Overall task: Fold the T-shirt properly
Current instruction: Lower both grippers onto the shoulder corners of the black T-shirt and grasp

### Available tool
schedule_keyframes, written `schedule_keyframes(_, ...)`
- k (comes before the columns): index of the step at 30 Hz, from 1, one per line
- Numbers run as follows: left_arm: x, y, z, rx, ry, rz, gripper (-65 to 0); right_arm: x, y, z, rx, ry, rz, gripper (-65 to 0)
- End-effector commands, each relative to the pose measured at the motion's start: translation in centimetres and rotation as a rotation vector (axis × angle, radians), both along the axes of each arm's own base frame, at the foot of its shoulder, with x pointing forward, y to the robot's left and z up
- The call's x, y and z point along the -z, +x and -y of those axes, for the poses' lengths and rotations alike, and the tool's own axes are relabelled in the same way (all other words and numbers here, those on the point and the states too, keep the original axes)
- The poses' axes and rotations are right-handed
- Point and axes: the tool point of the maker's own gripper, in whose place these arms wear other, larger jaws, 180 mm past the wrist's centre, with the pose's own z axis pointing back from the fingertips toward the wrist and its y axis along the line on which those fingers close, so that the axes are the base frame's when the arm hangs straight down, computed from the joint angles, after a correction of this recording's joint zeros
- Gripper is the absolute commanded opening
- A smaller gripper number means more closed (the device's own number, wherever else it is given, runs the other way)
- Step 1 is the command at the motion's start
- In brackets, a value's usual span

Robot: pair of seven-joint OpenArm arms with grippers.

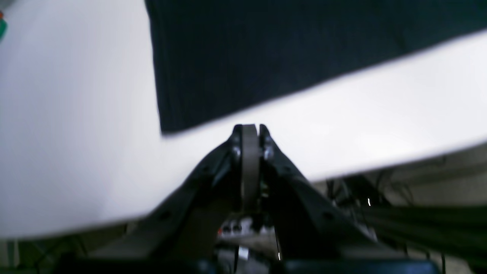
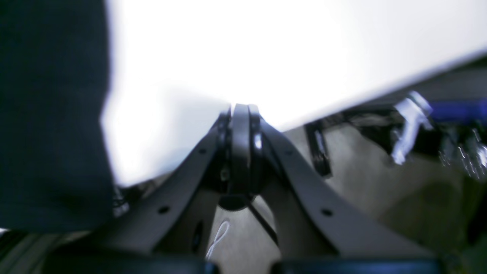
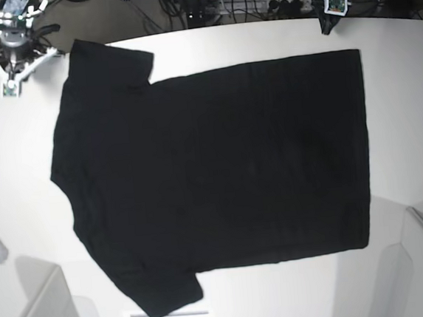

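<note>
Left hand is pressed together, pinching nothing, over the white desk — a corner of the black T-shirt lies just beyond it. Right hand is likewise pressed together and bare — the shirt sits off to its left, spread flat.
</note>
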Motion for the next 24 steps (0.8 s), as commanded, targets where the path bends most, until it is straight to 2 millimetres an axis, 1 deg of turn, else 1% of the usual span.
schedule_keyframes(1, -0.8, 0.2, -0.5, -0.019, -0.002, 0.028, -65.0, -1.1, 0.9, -0.3, -0.030, 0.011, 0.035, -65.0)
schedule_keyframes(3, -0.8, 0.7, -1.1, -0.073, -0.055, 0.048, -65.0, -1.0, 1.5, -1.8, -0.084, 0.083, 0.029, -65.0)
schedule_keyframes(4, -1.1, 0.9, -1.8, -0.112, -0.084, 0.062, -65.0, -0.9, 1.9, -2.5, -0.114, 0.119, 0.027, -56.7)
schedule_keyframes(5, -1.4, 1.1, -2.6, -0.159, -0.113, 0.080, -65.0, -0.8, 2.1, -3.1, -0.131, 0.153, 0.031, -47.0)
schedule_keyframes(6, -1.7, 1.2, -3.5, -0.202, -0.140, 0.095, -65.0, -0.9, 2.0, -3.1, -0.126, 0.176, 0.034, -38.6)
schedule_keyframes(7, -2.0, 1.2, -4.4, -0.237, -0.153, 0.110, -65.0, -0.8, 1.8, -3.2, -0.121, 0.198, 0.034, -33.2)
schedule_keyframes(8, -2.5, 1.5, -5.3, -0.269, -0.162, 0.135, -65.0, -0.9, 2.0, -3.4, -0.123, 0.224, 0.045, -29.3)
schedule_keyframes(9, -2.8, 1.6, -6.1, -0.287, -0.159, 0.148, -65.0, -1.0, 2.1, -3.6, -0.123, 0.252, 0.054, -28.1)
schedule_keyframes(11, -3.3, 1.7, -7.2, -0.302, -0.134, 0.162, -65.0, -1.0, 1.7, -3.8, -0.121, 0.291, 0.046, -28.2)
schedule_keyframes(15, -4.0, 1.7, -8.5, -0.321, -0.105, 0.181, -65.0, -0.7, 1.6, -4.6, -0.126, 0.349, 0.023, -28.2)
schedule_keyframes(16, -4.2, 1.7, -8.8, -0.325, -0.099, 0.185, -62.9, -0.5, 1.5, -4.7, -0.125, 0.359, 0.013, -28.2)
schedule_keyframes(19, -4.4, 1.7, -9.3, -0.336, -0.087, 0.193, -47.2, 0.0, 1.8, -5.1, -0.139, 0.378, 0.003, -28.2)
schedule_keyframes(20, -4.4, 1.6, -9.4, -0.338, -0.087, 0.192, -43.9, 0.3, 1.8, -5.2, -0.139, 0.386, -0.002, -28.2)
schedule_keyframes(21, -4.3, 1.6, -9.4, -0.340, -0.088, 0.189, -42.6, 0.7, 1.8, -5.2, -0.135, 0.396, -0.007, -28.2)
schedule_keyframes(24, -3.5, 1.8, -9.6, -0.363, -0.109, 0.190, -42.3, 1.6, 1.4, -5.7, -0.133, 0.424, -0.028, -28.2)
